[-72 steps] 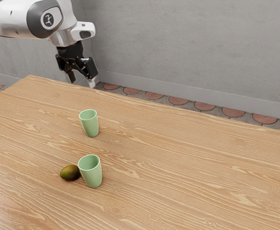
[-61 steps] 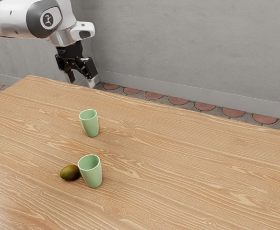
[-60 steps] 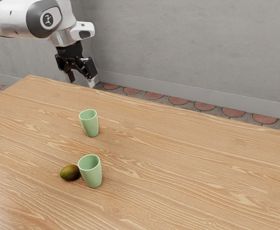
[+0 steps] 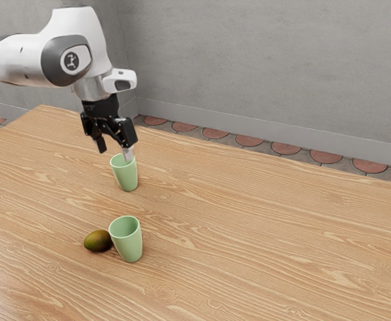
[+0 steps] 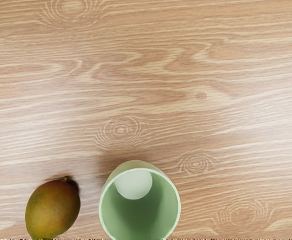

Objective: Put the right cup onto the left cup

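Green and wider at its mouth than at its foot, the right cup (image 4: 129,249) stands upright on the wooden surface (image 4: 249,234), on the side nearer the exterior view's camera. Its mouth faces up, and the wrist view looks down into it, showing the pale round bottom inside. Just beside it lies a mango (image 4: 98,241), yellow-green with a reddish brown flush; the wrist view shows a narrow strip of wood between the two. The left cup (image 4: 126,178), of the same green and the same shape, also stands upright on the surface, well apart from the right cup and farther from the exterior view's camera. Above the surface hangs the black pincer (image 4: 115,150), pointing down, its two fingers spread. In the exterior view one pale fingertip overlaps the rim of the left cup, but I cannot tell from that how high above the cups it is. The white arm (image 4: 82,33) comes in from the exterior view's left and bends down to the pincer. Beyond the surface is a grey wall (image 4: 262,67) with a paler skirting along its foot, and a strip of floor (image 4: 249,141) with rounded reddish shapes
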